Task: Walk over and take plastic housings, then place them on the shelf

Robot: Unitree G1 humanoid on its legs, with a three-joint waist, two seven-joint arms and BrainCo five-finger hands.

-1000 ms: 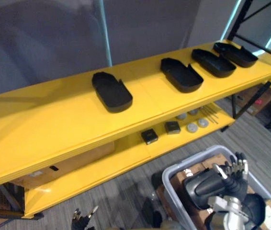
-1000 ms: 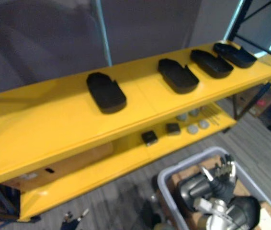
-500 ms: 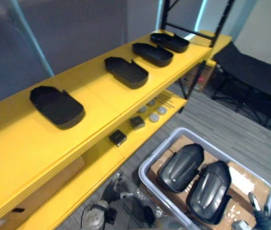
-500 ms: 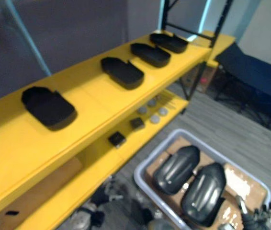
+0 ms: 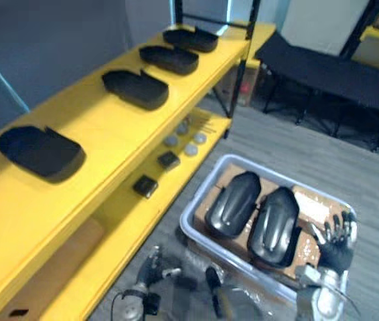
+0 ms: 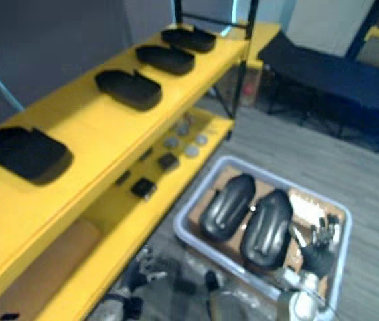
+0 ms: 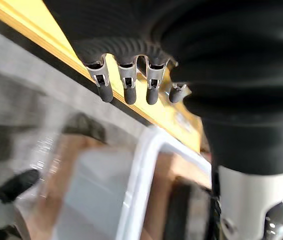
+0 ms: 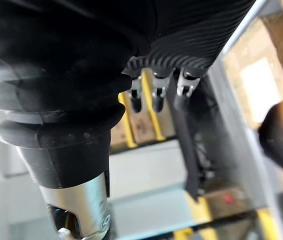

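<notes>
Grey floor ran beside a yellow shelf [image 5: 109,144] bearing four black housings [image 5: 136,88]. Left eye view: two dark housings [image 5: 274,227] lay side by side in a grey bin [image 5: 188,215], long axes running away from the robot; right hand [image 5: 337,237], fingers spread, hovered just right of them, farther than left hand [image 5: 153,264]. Left wrist view: fingers [image 7: 126,85] apparently straight, empty. Right wrist view: fingers [image 8: 156,95] apart, holding nothing.

No readable text, number or sign found. White label [image 5: 313,204] noted on cardboard [image 5: 221,182] inside grey bin [image 5: 203,189]; print on it too small to be read.
</notes>
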